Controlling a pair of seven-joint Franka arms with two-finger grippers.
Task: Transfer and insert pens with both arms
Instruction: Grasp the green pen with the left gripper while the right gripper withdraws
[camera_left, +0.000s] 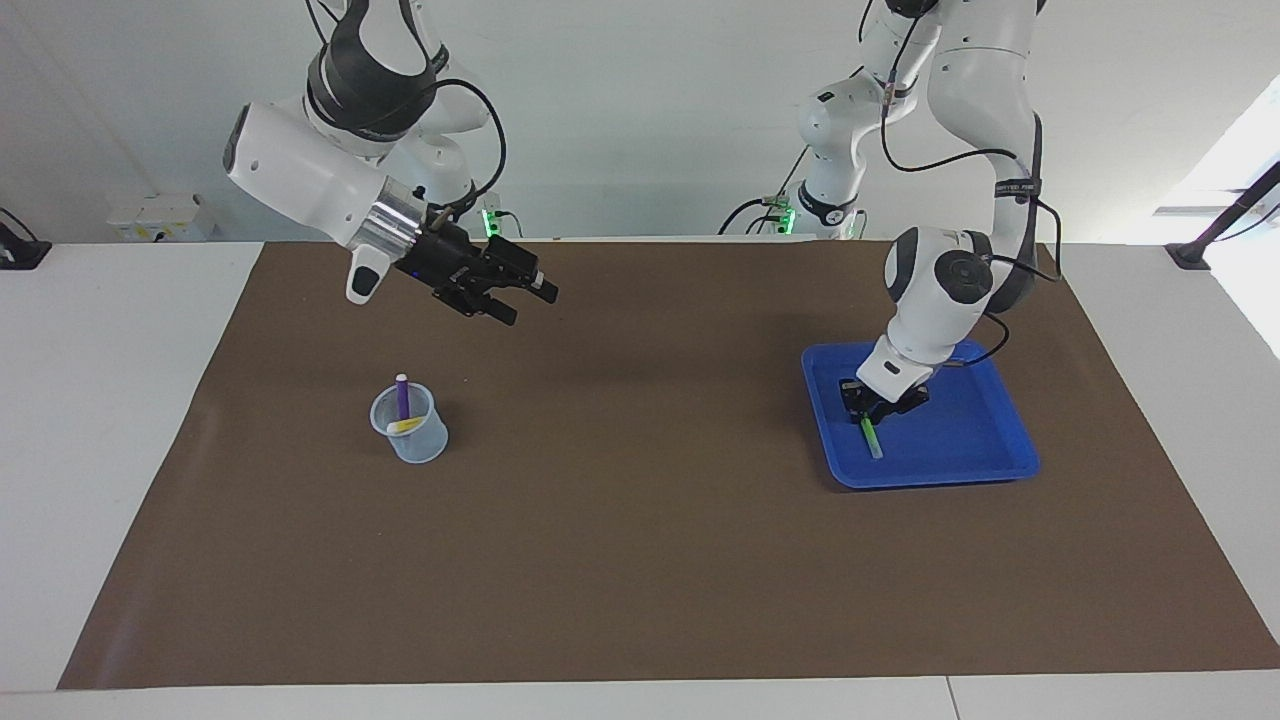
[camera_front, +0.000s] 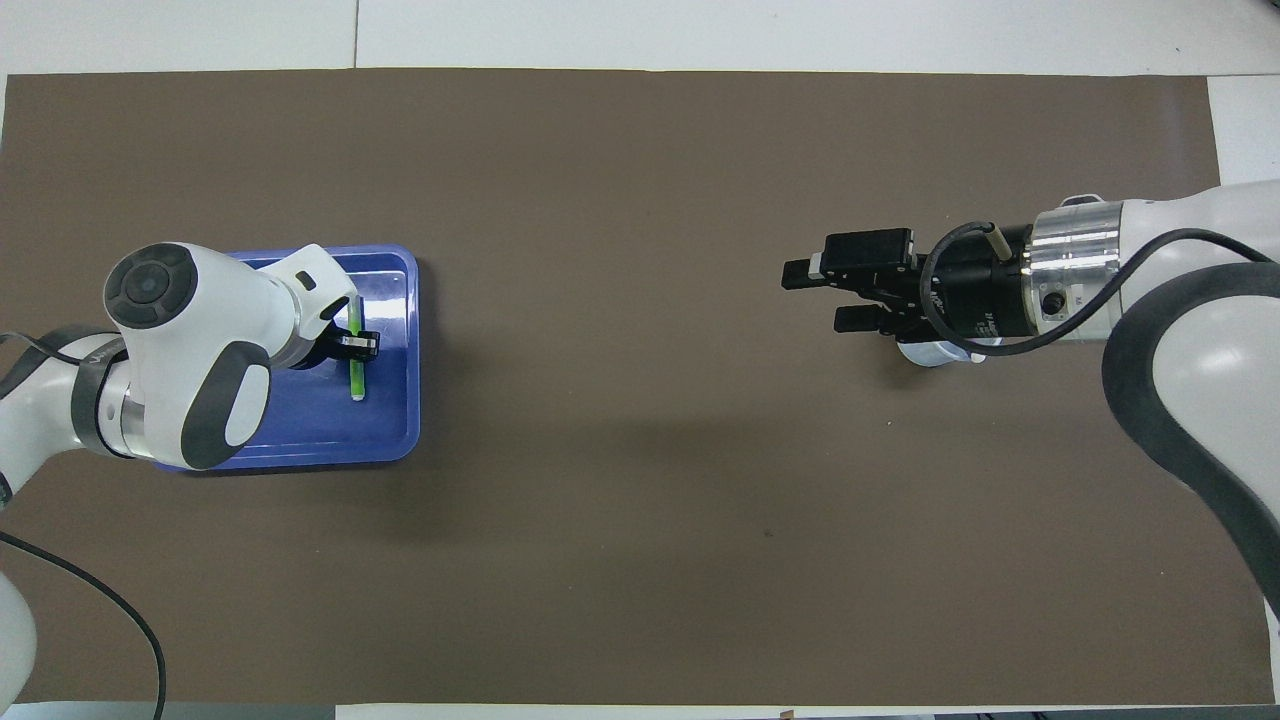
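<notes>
White arms, blk joints, cables

Count: 3 slim marker pens — 1 green pen, 1 purple pen, 1 yellow pen. 1 clear plastic cup. 1 blue plastic tray. 1 brown mat on 1 white table. 2 white robot arms.

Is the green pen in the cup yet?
No, the green pen lies in the blue tray under the left claw, while the clear cup holds only the purple and yellow pens.
</notes>
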